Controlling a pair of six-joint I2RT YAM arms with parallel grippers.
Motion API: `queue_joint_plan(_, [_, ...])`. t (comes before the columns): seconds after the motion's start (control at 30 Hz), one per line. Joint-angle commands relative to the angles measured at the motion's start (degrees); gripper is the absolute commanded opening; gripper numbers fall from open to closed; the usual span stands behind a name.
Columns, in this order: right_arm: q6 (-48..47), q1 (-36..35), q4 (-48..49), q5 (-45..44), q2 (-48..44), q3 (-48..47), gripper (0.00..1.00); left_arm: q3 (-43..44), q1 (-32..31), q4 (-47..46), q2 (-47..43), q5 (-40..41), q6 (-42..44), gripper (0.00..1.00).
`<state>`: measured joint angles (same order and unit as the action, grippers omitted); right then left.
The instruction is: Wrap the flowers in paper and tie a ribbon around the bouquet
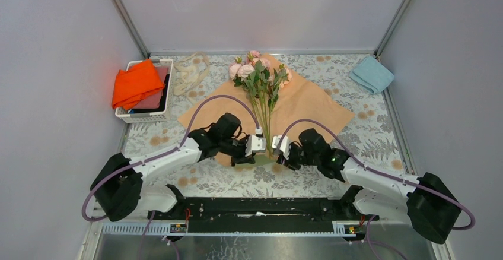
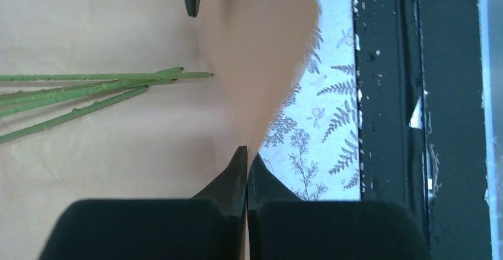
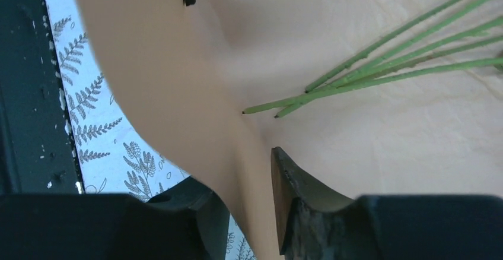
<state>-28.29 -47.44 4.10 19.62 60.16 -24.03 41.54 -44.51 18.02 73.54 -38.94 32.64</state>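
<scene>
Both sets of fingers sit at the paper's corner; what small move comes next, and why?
Probably close the right fingers on the raised corner of the paper: it stands between them, while the left fingers already pinch it, ready to fold over the stems.

Showing peach-tan all over paper top face. Seeing flowers blooming pale pink, stems + leaves going mid to dark green. Reading ribbon as cream-beige. Noting table cover carrying grey fern print w/ tan-brown blotches on white. Spotting orange cloth, pinkish-red fabric, white basket, light blue cloth. Clocking arm links as black + white, cables running purple.
</scene>
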Motion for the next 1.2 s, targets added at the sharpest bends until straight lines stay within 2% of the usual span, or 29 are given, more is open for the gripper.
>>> queue_joint_plan(0.0, [6.6,3.8,1.8,3.2,-0.9,-3.4,0.40,2.0,1.6,-7.8,3.6,4.8,-8.9,0.00])
queue_joint_plan(0.13, [15.5,8.4,5.8,4.2,-1.1,-4.1,0.43,4.0,5.4,-11.1,8.5,5.7,-13.3,0.00])
queue_joint_plan(0.27, [24.1,12.7,10.6,1.9,-1.1,-3.2,0.50,5.0,9.6,-13.7,12.5,8.7,-16.1,0.00])
queue_joint_plan(0.4, [27.8,13.4,8.4,-2.8,2.4,-6.4,0.52,7.1,11.7,-14.6,16.5,8.5,-17.6,0.00])
queue_joint_plan(0.5, [31.0,13.4,6.1,-5.7,4.1,-9.9,0.47,8.8,11.7,-14.7,19.6,9.4,-18.0,0.00])
queue_joint_plan(0.67, [32.1,13.4,4.9,-1.7,5.9,-12.8,0.37,13.4,11.9,-11.5,25.0,11.4,-19.8,0.00])
queue_joint_plan(0.8, [42.2,13.4,10.0,0.1,10.3,-10.3,0.27,15.3,12.2,-8.4,27.5,13.3,-22.0,0.00])
queue_joint_plan(0.97, [52.5,13.4,11.4,-6.0,16.5,-8.7,0.16,16.8,12.3,-4.6,29.0,15.9,-23.3,0.00])
queue_joint_plan(1.1, [55.4,13.4,8.7,-9.7,22.3,-8.5,0.13,17.7,12.5,-3.3,30.3,14.9,-23.9,0.00])
queue_joint_plan(1.13, [55.8,13.4,7.3,-10.5,23.5,-8.8,0.13,18.1,12.6,-3.0,30.6,14.9,-24.1,0.02])
queue_joint_plan(1.17, [56.1,13.4,6.1,-11.5,24.6,-9.0,0.13,18.7,12.8,-2.6,30.9,14.9,-24.1,0.10])
